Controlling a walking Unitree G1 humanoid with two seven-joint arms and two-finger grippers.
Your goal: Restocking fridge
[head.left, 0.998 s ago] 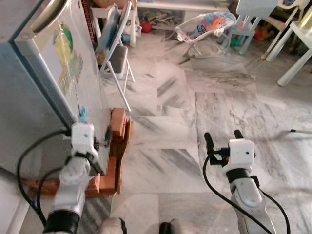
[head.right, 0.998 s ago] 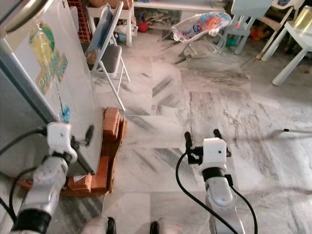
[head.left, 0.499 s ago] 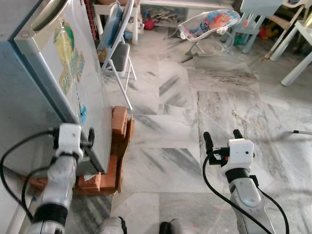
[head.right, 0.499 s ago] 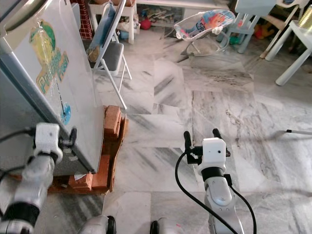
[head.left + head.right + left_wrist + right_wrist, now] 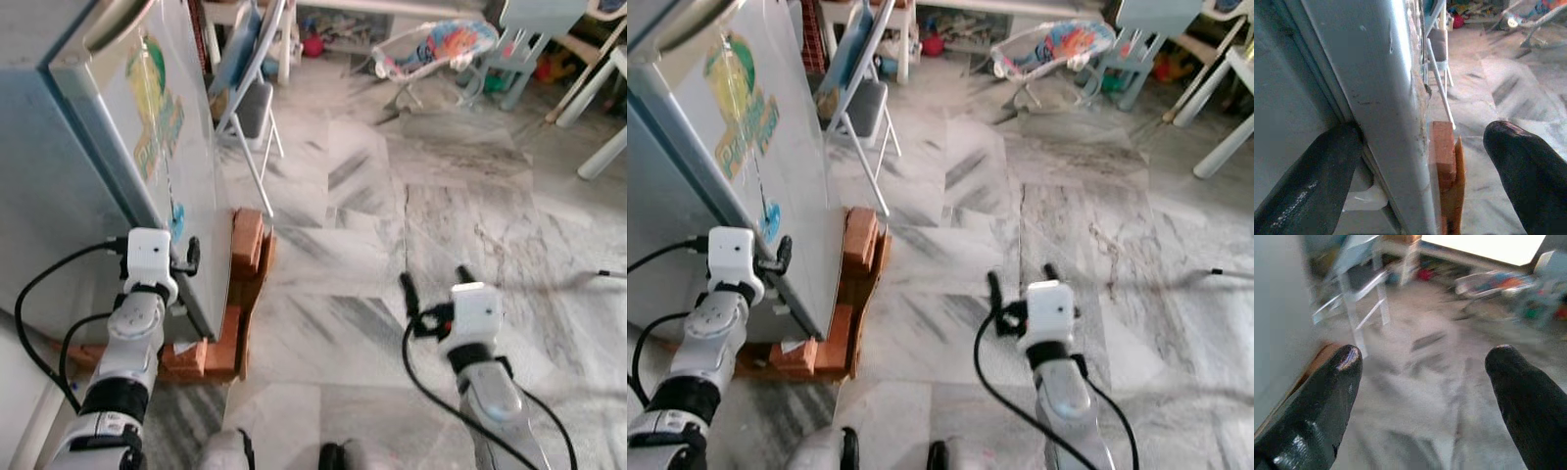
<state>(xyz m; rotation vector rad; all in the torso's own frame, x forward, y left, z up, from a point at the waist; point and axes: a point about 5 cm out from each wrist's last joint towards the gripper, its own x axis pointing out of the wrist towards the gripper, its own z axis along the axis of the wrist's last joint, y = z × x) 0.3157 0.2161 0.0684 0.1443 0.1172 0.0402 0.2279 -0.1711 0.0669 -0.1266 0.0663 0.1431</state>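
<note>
step: working the door of the silver-grey stickered fridge (image 5: pixel 108 147) on red bricks (image 5: pixel 245 255) | left gripper (image 5: pixel 1420 161) jaws wide astride door edge | right gripper (image 5: pixel 431 286) jaws spread, empty, over marble floor (image 5: pixel 392 215) | next: likely swing door.

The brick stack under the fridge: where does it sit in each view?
Left eye: brick stack, lower left, beside the left gripper.
Right eye, left of centre.
Left wrist, bottom centre.
Right wrist: orange edge, lower left.
Shared landmark: folding chair.
</note>
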